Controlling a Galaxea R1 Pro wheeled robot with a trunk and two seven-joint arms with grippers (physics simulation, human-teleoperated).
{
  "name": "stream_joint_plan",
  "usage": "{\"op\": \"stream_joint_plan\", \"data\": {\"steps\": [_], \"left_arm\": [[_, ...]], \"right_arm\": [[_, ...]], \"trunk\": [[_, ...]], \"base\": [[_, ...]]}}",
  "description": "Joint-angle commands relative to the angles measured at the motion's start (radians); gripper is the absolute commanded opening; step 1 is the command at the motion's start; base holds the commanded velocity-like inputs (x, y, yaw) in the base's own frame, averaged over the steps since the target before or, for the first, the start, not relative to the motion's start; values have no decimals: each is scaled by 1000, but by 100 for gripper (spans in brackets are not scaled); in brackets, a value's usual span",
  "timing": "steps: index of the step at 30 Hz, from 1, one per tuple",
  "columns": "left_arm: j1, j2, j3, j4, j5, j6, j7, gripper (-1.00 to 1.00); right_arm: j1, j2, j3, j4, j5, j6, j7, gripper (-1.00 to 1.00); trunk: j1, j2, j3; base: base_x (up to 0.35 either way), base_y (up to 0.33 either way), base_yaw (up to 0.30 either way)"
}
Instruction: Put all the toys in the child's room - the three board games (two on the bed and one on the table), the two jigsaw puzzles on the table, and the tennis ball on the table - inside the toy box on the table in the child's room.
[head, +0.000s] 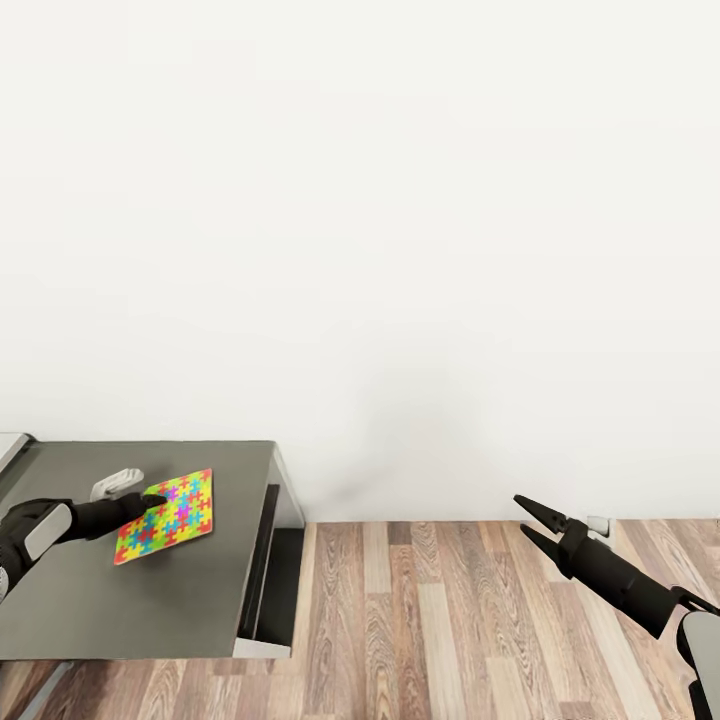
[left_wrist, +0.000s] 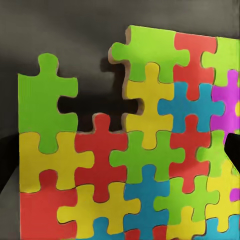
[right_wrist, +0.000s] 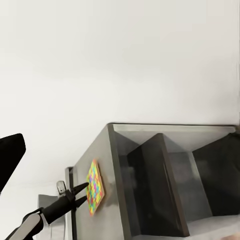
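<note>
Facing a blank white wall (head: 360, 200) above plank floor (head: 450, 620). Dark grey surface (head: 120, 590) sits low at the robot's left, open shelving beneath. Jigsaw puzzle (head: 165, 516) is above it, near the wall-side edge. Left hand (head: 150, 504) reaches the puzzle's near corner; whether it grips, cannot tell. Right hand (head: 531, 520) hangs over the floor, fingers parted, empty. Step in hand, by my reading: picking up this puzzle. Next calls for carrying it to the toy box.
</note>
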Motion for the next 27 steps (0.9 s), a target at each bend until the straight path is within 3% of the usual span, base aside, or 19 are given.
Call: {"op": "stream_joint_plan", "data": {"steps": [1, 6, 20, 27], "left_arm": [[1, -2, -3, -1, 17, 7, -3, 100], [1, -2, -3, -2, 17, 7, -3, 100], [1, -2, -3, -2, 17, 7, -22, 100], [1, -2, -3, -1, 17, 7, -23, 100]], "right_arm": [[-1, 0, -2, 0, 9, 4, 9, 100], [-1, 0, -1, 0, 9, 4, 9, 100], [-1, 0, -2, 0, 9, 4, 9, 100], [-2, -1, -1, 0, 9, 4, 9, 100]], "trunk": [[1, -1, -1], [1, -1, 4], [1, -1, 6], [1, -1, 10]], "base": [[0, 0, -206], [0, 0, -195], [-33, 0, -20], [-18, 0, -163]]}}
